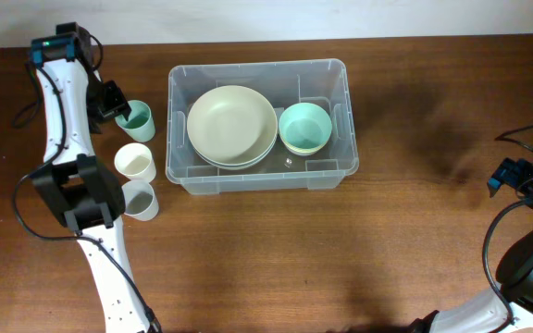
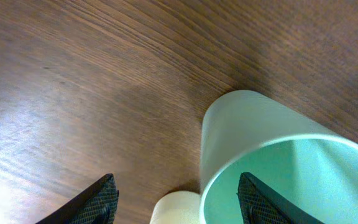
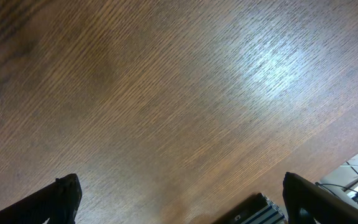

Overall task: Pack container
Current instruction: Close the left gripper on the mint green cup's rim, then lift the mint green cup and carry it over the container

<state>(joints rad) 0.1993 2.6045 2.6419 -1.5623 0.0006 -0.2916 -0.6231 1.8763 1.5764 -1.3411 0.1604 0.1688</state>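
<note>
The container point(image 1: 258, 67), a clear plastic bin, stands at the table's middle and holds stacked cream plates point(image 1: 232, 125) and a mint bowl point(image 1: 304, 128). To its left stands a mint cup point(image 1: 138, 120). My left gripper point(image 1: 117, 102) hovers at that cup's left rim. In the left wrist view the gripper point(image 2: 176, 202) is open, with one finger over the inside of the mint cup point(image 2: 247, 124) and the other outside it, apart from the wall. My right gripper point(image 1: 509, 176) is far right and stands open point(image 3: 182, 199) over bare wood.
A cream cup point(image 1: 135, 163) and a grey cup point(image 1: 140, 200) stand in a row below the mint cup, beside the left arm. The cream cup point(image 2: 176, 208) shows between the left fingers. Cables lie by the table's right edge.
</note>
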